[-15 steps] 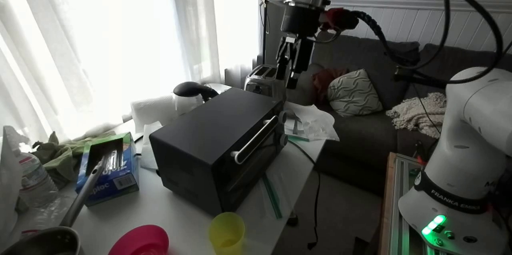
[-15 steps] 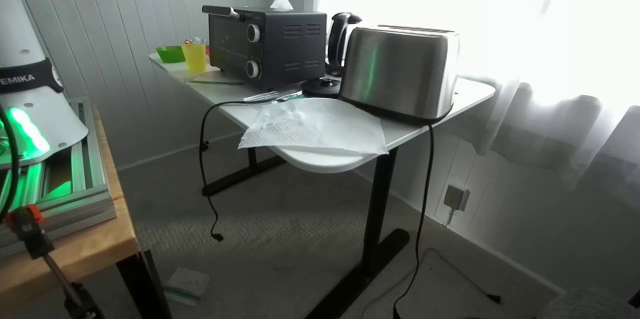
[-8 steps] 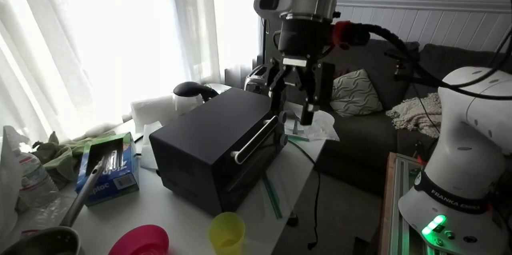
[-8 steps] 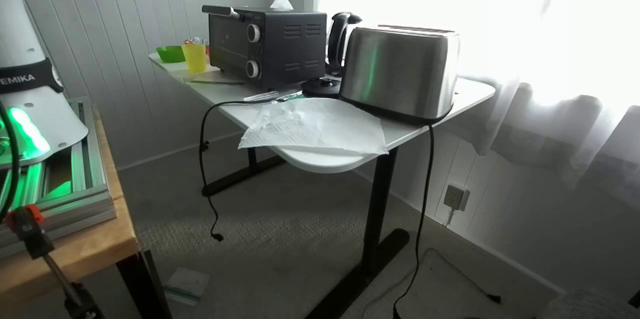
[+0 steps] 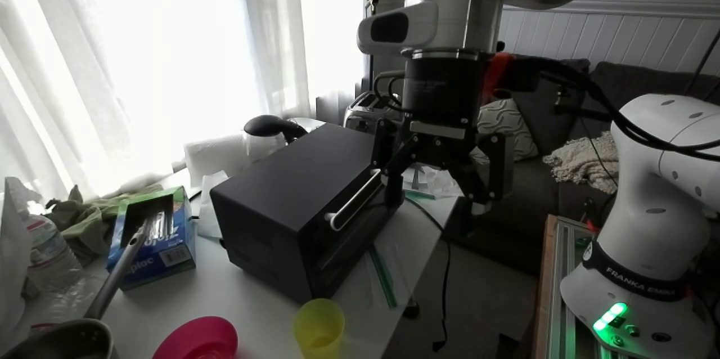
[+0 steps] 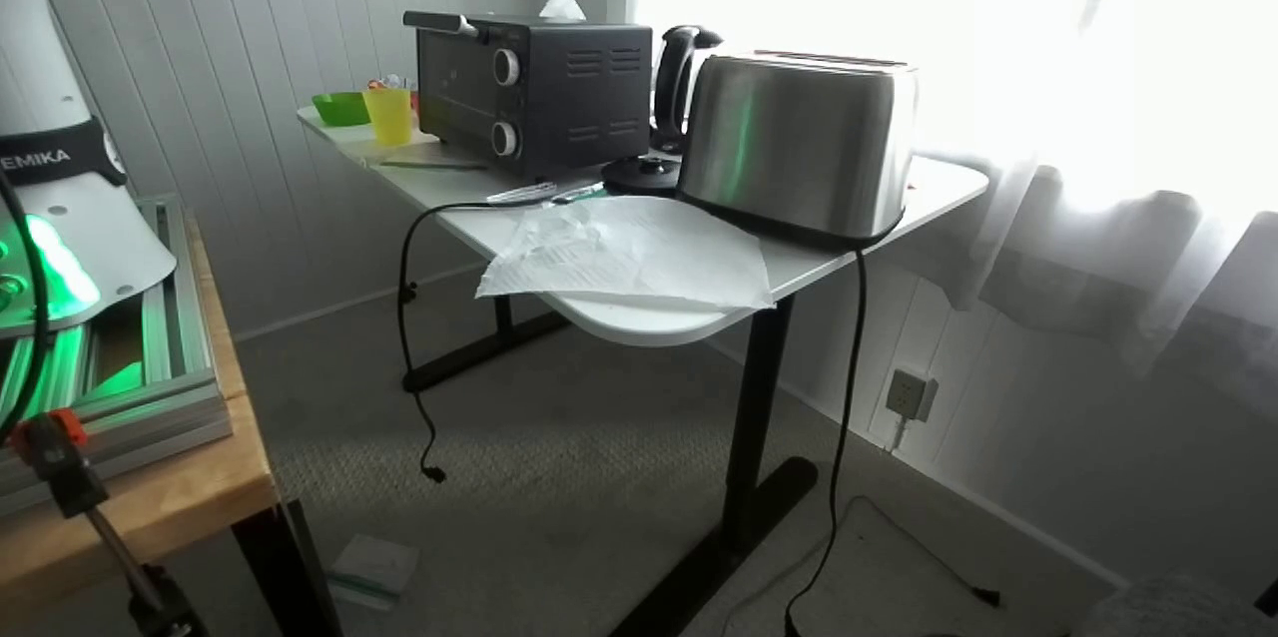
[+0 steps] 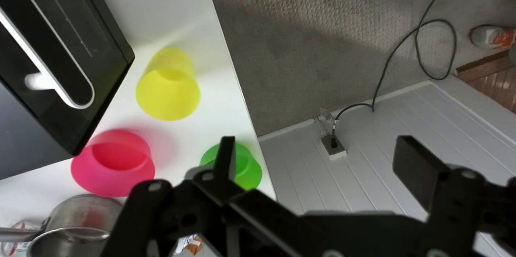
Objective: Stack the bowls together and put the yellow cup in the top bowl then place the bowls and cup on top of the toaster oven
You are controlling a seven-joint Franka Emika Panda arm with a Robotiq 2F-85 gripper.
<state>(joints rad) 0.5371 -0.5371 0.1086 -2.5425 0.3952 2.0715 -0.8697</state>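
As pink bowl (image 7: 108,170) & green bowl (image 7: 247,168) sit unstacked, yellow cup (image 7: 169,94) stands nearby, prob. f/ later | gripper (image 5: 430,208) empty, jaws apart, prob. f/ next grab

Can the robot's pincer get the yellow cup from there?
Probably yes: the pincer is open and empty, and the cup stands uncovered. The pincer would need to come down and across, missing the nearby oven.

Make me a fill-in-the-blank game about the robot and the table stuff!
The bowl beside the saucepan is coloured ____.
The yellow cup stands on a table coloured ____.
The gripper isn't shut but ____.
In an exterior view, the toaster oven shows ____ round knobs.
Missing words: pink; white; open; two.
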